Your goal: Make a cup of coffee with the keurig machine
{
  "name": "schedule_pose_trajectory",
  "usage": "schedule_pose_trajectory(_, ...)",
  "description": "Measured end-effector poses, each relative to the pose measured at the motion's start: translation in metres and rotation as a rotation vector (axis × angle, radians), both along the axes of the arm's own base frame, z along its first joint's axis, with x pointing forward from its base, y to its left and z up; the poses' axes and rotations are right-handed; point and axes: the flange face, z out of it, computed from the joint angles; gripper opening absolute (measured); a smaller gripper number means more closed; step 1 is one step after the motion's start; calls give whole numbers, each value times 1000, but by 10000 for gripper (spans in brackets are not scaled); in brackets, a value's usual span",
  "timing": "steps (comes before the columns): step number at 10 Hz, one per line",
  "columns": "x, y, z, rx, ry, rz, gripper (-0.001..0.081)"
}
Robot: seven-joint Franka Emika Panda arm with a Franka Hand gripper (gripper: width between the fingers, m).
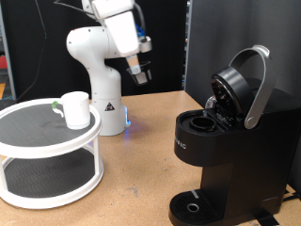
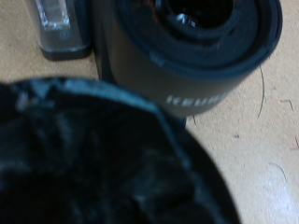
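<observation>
Nearest me stood the white two-tier stand (image 1: 38, 155) at the exterior view's left, the mug (image 1: 75, 109) on its top shelf. Above the counter (image 1: 141, 179) hung the gripper (image 1: 139, 73); its jaws I couldn't judge. Rightmost, the Keurig (image 1: 221, 151) sat lid-up.

From my remote station this looks like a robotics lab, not a home kitchen. In the upper left of the exterior view, a white robot arm base (image 1: 97, 80) is bolted directly on a plain wooden tabletop (image 1: 141, 165), with a small blue light glowing at its foot. Behind it hang black curtains (image 1: 169, 42), like a test booth. On the right side stands the keurig machine (image 1: 221, 141) with its lid raised, alone, without any counter, cupboards or sink. At the left a white two-level round stand (image 1: 47, 155) carries the cup of coffee (image 1: 75, 108). Everything appears arranged for an experiment.
</observation>
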Motion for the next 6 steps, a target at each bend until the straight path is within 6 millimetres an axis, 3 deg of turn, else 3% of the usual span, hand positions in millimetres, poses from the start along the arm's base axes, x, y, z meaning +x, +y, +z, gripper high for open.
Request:
schedule_pose_trajectory(2,19,13,3,-4,43,7,464)
schedule_pose_trajectory(6,20,19,3,-6,76,66,464)
